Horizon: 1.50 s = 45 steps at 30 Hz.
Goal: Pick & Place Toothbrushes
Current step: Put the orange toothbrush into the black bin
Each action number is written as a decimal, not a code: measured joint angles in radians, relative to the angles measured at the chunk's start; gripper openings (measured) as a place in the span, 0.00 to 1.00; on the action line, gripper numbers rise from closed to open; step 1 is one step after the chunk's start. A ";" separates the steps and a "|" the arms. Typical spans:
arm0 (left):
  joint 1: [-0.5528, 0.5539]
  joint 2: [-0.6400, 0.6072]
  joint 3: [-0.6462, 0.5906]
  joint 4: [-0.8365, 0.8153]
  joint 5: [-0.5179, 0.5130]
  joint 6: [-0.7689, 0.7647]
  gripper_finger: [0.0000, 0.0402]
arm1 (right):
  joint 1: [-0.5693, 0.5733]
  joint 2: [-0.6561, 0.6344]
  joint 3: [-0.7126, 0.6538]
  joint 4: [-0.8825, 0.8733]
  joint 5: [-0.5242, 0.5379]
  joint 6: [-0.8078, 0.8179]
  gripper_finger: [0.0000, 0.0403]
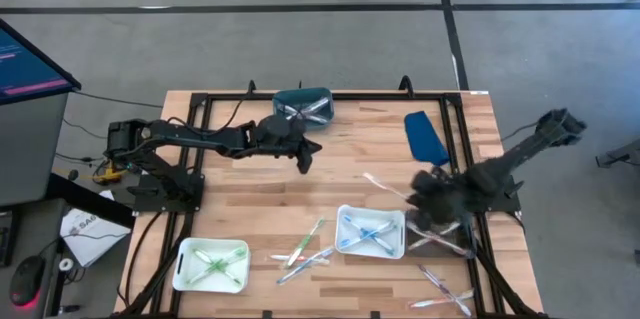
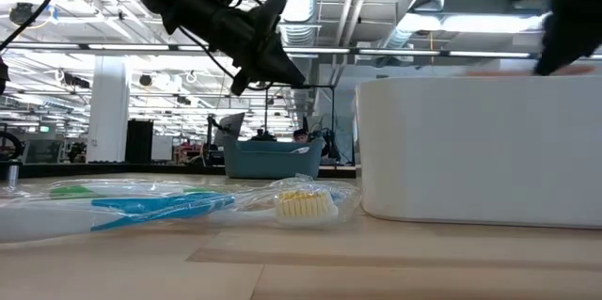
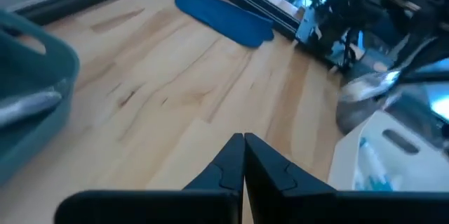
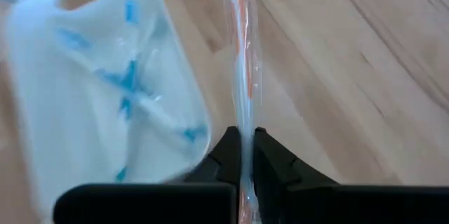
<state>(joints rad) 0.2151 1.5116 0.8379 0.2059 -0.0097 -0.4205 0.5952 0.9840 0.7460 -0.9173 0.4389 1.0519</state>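
Near the table's front edge, loose toothbrushes (image 1: 300,249) lie between a white tray of green ones (image 1: 210,264) and a white tray of blue ones (image 1: 371,232). Just right of the latter, the right gripper (image 4: 244,147) pinches a wrapped pink toothbrush (image 4: 242,62). Farther back, the left gripper (image 3: 243,150) hangs empty with jaws pressed together, near a teal bin (image 1: 303,105)

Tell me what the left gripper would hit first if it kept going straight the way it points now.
Probably bare table first: the shut left gripper angles down at open wood. Beyond lies the blue cloth-like thing, though depth is unclear.
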 joint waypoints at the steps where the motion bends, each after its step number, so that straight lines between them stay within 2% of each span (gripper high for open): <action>1: -0.001 0.000 0.000 0.000 0.000 -0.023 0.01 | 0.048 -0.036 0.000 -0.034 0.020 0.041 0.02; 5: -0.022 0.000 0.000 0.012 -0.001 -0.114 0.01 | 0.229 -0.117 0.001 -0.137 0.045 0.170 0.02; 10: -0.082 0.000 0.000 0.016 -0.002 -0.147 0.01 | 0.435 -0.112 0.000 -0.259 0.008 0.342 0.02; 18: -0.167 0.000 0.000 0.021 -0.090 -0.192 0.01 | 0.719 -0.015 0.000 -0.260 -0.021 0.595 0.02; 25: -0.175 0.000 0.000 0.023 -0.100 -0.224 0.01 | 0.895 0.107 0.000 -0.238 -0.021 0.822 0.02; 29: -0.175 0.000 0.000 0.029 -0.104 -0.243 0.01 | 0.950 0.157 0.000 -0.235 -0.052 0.921 0.02; 32: -0.175 0.000 0.000 0.030 -0.104 -0.243 0.01 | 0.948 0.183 0.000 -0.227 -0.100 0.916 0.02; 45: -0.177 0.000 0.000 0.044 -0.103 -0.251 0.01 | 0.945 0.205 0.000 -0.219 -0.102 0.903 0.05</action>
<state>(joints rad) 0.0380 1.5116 0.8379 0.2497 -0.1131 -0.6712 1.5398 1.1892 0.7464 -1.1366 0.3367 1.9545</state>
